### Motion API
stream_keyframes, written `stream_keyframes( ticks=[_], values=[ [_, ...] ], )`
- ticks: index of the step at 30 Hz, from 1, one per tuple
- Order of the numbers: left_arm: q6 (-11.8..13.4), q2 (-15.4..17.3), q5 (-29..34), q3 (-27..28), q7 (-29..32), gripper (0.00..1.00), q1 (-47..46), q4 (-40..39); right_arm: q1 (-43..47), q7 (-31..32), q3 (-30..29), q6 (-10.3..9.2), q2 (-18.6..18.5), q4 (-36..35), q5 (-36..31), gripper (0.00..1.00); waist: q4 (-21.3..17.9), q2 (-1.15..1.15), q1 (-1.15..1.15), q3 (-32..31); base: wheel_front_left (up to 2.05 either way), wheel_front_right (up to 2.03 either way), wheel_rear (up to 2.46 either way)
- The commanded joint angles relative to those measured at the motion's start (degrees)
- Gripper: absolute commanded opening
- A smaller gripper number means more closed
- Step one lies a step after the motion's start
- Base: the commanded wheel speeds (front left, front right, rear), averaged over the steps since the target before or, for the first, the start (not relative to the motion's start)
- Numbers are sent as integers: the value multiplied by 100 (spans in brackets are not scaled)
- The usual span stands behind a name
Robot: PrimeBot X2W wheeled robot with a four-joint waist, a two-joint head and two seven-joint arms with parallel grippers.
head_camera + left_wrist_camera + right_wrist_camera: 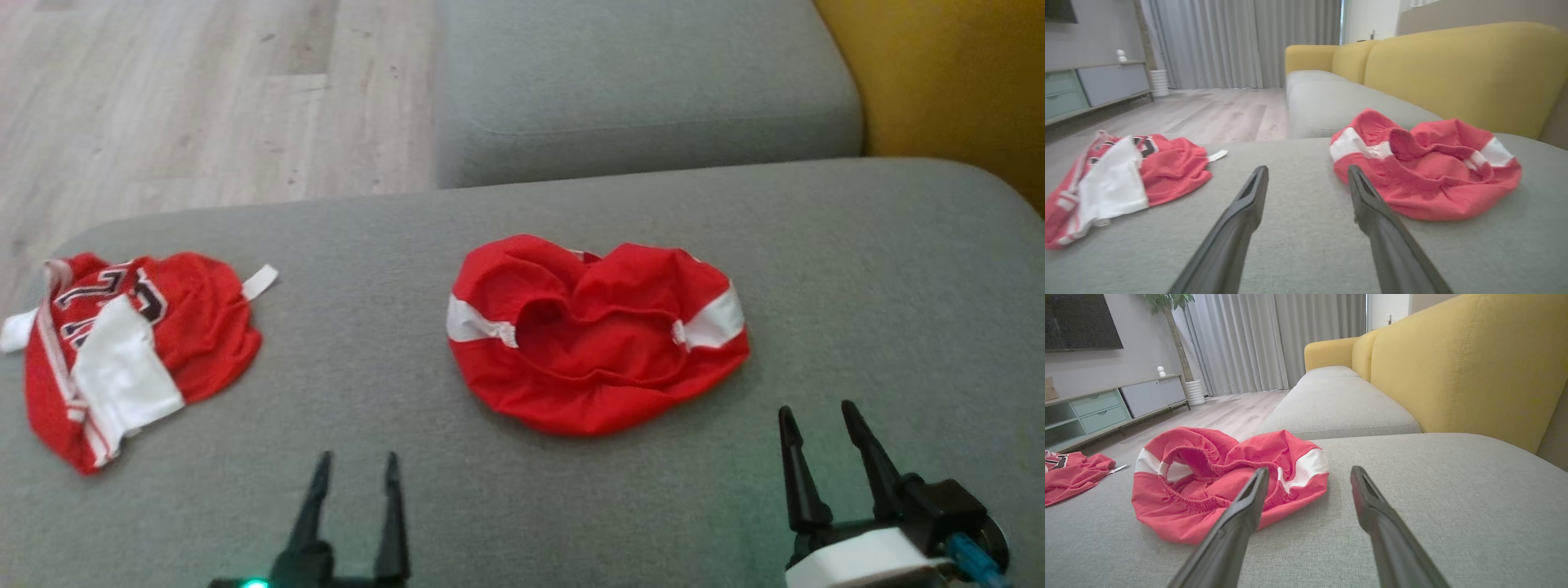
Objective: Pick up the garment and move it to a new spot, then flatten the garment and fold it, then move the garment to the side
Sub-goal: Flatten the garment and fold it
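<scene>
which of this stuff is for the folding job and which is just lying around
For the job:
- red shorts, probably, as they lie between the grippers
- left gripper and right gripper, both open
- grey cushion

Lying about:
- red jersey
- yellow backrest
- cabinet

The left gripper (359, 457) and right gripper (817, 408) have long, tapered black fingers (798, 474), the right backed by a white collar (857, 562) and seemingly a blue cable (971, 559).

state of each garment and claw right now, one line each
red shorts: crumpled, unfolded, waistband gaping upward, on the grey cushion
red jersey: bunched up, unfolded, near the cushion's left edge
left claw: open, empty, touching neither garment
right claw: open, empty, apart from the shorts
</scene>
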Motion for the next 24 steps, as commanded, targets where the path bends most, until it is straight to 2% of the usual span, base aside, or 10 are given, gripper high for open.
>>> stream_keyframes(
  ticks=[1,7,10,14,16,24],
  values=[
    [-99,-45,-79,-24,-53,100,-486,-10,-202,-22,188,22,-29,-235,41,100,-194,0,0,104,0,0,0],
    [-387,-45,-465,-893,-14,100,-1458,709,-258,-22,370,22,-29,-285,-24,100,-668,0,0,320,0,0,0],
    [-553,-45,-874,-1431,282,100,-2066,1037,-313,-22,426,22,-29,-295,-68,100,-906,0,0,460,0,0,0],
    [-553,-45,-1253,-2103,707,100,-2934,1384,-405,-22,477,22,-29,-327,-118,100,-1184,0,0,734,0,0,0],
    [-542,-45,-1379,-2258,820,100,-3137,1453,-437,-22,501,22,-29,-334,-133,100,-1258,0,0,818,0,0,0],
    [-384,-46,-2914,-3243,1716,100,-4420,2105,-690,-22,639,22,-29,-384,-117,100,-1676,0,0,1267,0,0,0]
  ],
)
